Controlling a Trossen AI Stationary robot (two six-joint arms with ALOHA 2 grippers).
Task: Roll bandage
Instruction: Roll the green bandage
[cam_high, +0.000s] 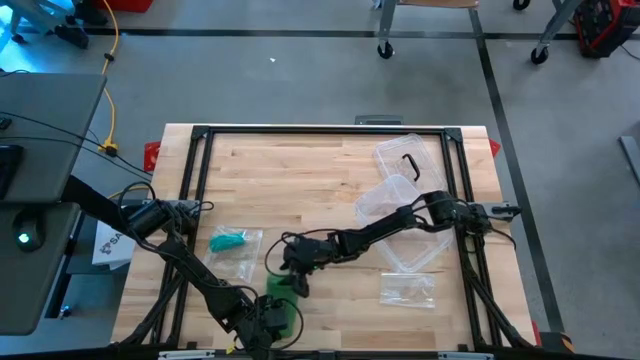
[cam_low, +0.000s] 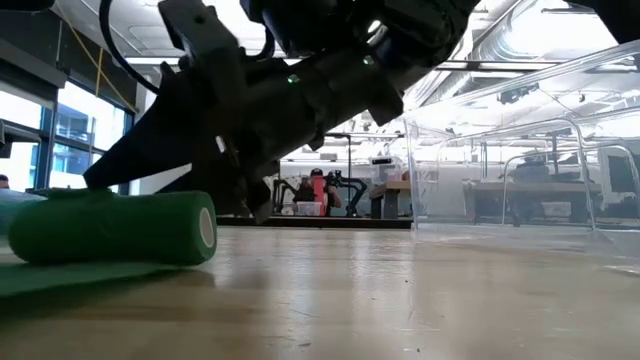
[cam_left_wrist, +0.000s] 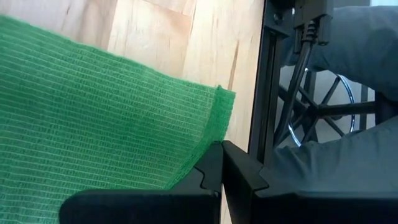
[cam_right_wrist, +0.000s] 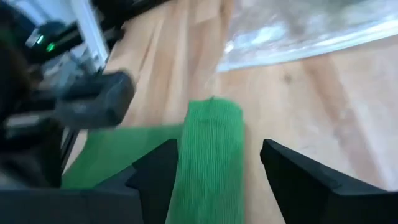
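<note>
A green mesh bandage lies near the table's front edge. Its rolled part (cam_high: 280, 285) (cam_low: 110, 230) rests on its side on the wood, and the flat unrolled strip (cam_high: 289, 314) (cam_left_wrist: 93, 112) runs from it toward the near edge. My left gripper (cam_high: 264, 322) (cam_left_wrist: 221, 152) is shut at the strip's free end. My right gripper (cam_high: 291, 272) (cam_right_wrist: 219, 149) is open and reaches in from the right. Its fingers stand on either side of the roll (cam_right_wrist: 210, 149). My left gripper has its shut fingertips (cam_left_wrist: 211, 163) on the strip's free end, close to its corner (cam_left_wrist: 205, 134), coming down at a slant from the left. The strip lies flat on the table under them; pressed or pinched, I cannot tell. My right gripper's one finger (cam_right_wrist: 158, 171) lies close beside the roll; whether it touches, I cannot tell.
Clear plastic boxes (cam_high: 400, 200) and a lid (cam_high: 410, 155) stand at the right. A bag with a teal thing (cam_high: 235, 241) lies left of the roll, and a clear bag (cam_high: 408, 289) to its right. Black frame rails (cam_left_wrist: 264, 74) edge the table.
</note>
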